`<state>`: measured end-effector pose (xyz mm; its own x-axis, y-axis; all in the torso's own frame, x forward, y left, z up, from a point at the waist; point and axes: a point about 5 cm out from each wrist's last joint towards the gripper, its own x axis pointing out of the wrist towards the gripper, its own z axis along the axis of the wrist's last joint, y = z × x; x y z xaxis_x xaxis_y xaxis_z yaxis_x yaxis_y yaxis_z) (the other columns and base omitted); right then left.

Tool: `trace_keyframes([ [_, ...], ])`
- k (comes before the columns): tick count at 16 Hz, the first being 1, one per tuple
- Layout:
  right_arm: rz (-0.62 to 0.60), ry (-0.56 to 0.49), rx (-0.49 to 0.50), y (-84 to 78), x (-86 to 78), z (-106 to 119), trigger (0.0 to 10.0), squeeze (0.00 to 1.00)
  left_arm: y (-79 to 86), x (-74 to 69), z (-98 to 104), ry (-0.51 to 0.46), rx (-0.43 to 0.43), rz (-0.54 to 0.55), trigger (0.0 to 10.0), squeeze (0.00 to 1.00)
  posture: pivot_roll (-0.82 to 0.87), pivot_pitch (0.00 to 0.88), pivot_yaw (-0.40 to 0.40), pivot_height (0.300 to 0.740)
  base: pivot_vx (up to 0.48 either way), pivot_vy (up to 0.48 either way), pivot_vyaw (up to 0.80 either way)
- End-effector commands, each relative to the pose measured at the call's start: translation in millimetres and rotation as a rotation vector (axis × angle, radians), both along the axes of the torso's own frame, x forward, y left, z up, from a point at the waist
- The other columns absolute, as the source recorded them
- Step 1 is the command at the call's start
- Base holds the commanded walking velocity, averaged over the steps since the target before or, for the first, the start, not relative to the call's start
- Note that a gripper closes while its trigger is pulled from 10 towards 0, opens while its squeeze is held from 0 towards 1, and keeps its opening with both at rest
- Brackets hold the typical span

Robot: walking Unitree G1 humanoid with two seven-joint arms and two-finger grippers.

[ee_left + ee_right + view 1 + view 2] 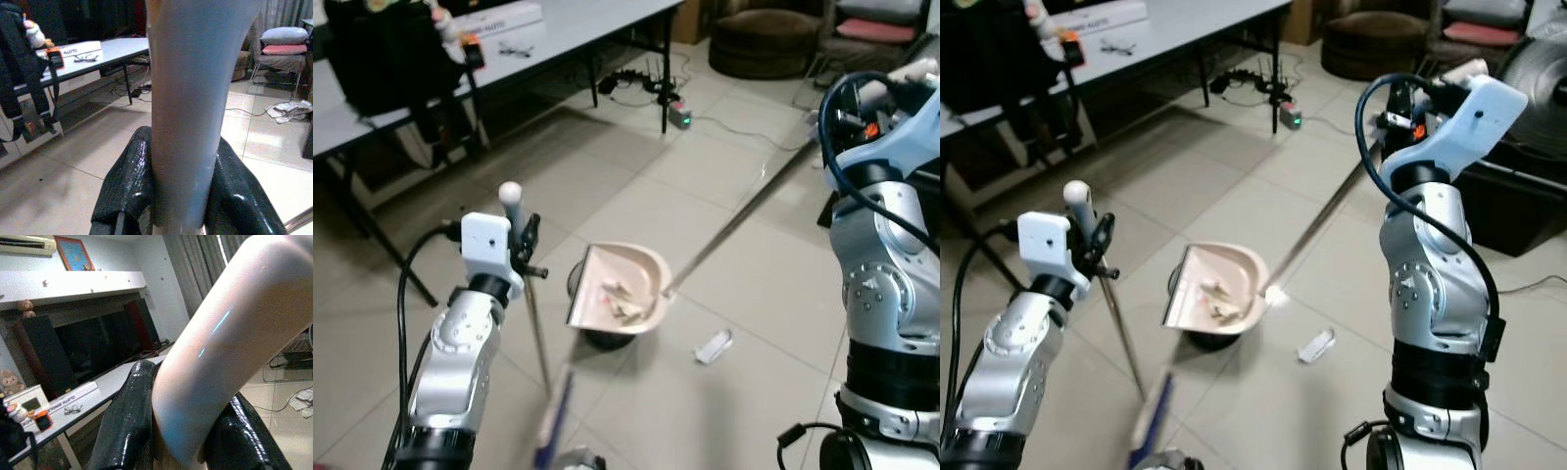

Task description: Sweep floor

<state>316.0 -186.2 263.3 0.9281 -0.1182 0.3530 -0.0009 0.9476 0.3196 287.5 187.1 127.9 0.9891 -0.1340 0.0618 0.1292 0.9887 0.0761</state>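
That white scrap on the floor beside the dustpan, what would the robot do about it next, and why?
Probably swing the broom, held in the left gripper, toward the white scrap and push it to the dustpan. The dustpan, on its long handle in the right gripper, already holds a few bits, while that scrap lies apart on the tiles.

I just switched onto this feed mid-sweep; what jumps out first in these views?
The pink dustpan sits tilted over a dark bin on the tiled floor at centre, with scraps already in it; its long handle runs up to the right gripper, shut on it. The left gripper is shut on the broom pole at lower left. A white scrap lies on the floor just right of the pan.
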Motion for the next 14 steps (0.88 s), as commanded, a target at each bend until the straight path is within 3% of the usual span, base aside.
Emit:
trace_keyframes([
  [1,-0.013,-0.068,0.021,-2.6,-2.2,14.4,10.0,0.00,-1.7,2.8,10.5,-0.042,0.013,-0.006,10.0,0.00,-0.06,0.018,0.057,0.740,0.322,0.000,0.00],
  [14,-0.011,-0.022,-0.020,-3.9,1.8,6.6,10.0,0.00,-6.0,0.6,3.8,-0.026,-0.027,0.015,10.0,0.00,-0.07,0.013,0.036,0.740,0.373,0.000,0.00],
])
